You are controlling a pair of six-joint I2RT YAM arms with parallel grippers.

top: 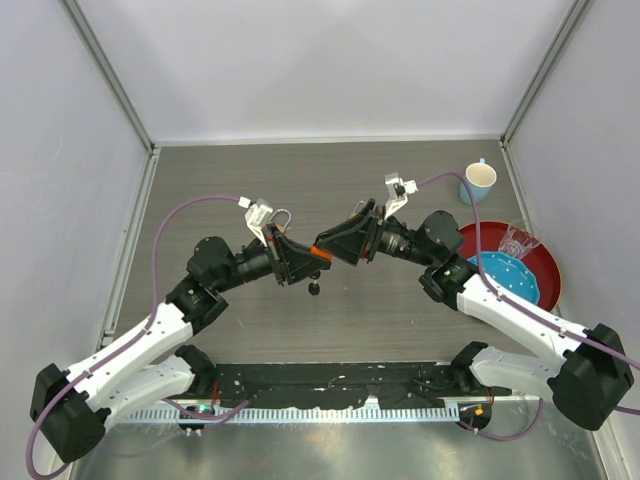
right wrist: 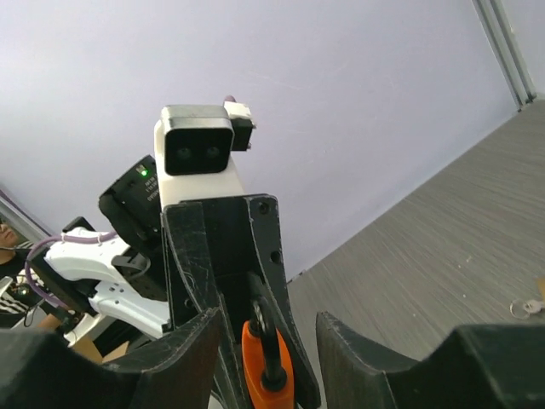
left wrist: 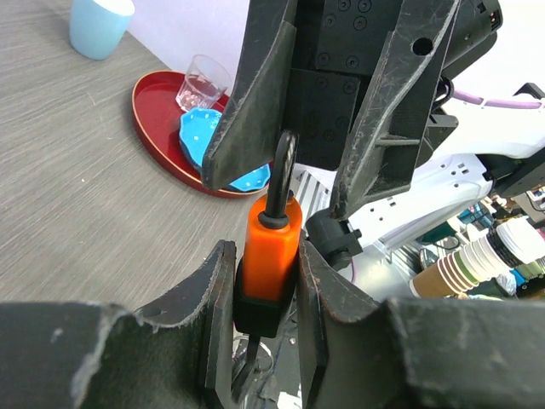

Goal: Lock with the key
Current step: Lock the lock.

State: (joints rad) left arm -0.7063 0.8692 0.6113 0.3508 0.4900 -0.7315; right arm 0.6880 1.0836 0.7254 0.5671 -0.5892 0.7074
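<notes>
Find the orange padlock (left wrist: pixel 274 234) held above the table's centre. The left gripper (left wrist: pixel 266 254) has its jaws partly closed and clamped on the padlock body. The right gripper (left wrist: pixel 277 192) meets it from 3 o'clock, with its jaws apart on either side of the black shackle (left wrist: pixel 283 166). You cannot tell whether they touch it. The red tray (top: pixel 547 264) sits at 3 o'clock.

two white-and-black arms, matte black grippers
the left arm (top: pixel 150 335) and right arm (top: pixel 510 310) wear white link shells between black joint housings; a thin purple cable (top: pixel 190 215) loops to each white wrist camera (right wrist: pixel 197 158), black-faced with two lenses. the left gripper (left wrist: pixel 266 256) and right gripper (right wrist: pixel 268 319) have angular, scuffed black fingers (left wrist: pixel 196 298), and small screws and holes dot the black mount (left wrist: pixel 341 34) behind them.
</notes>
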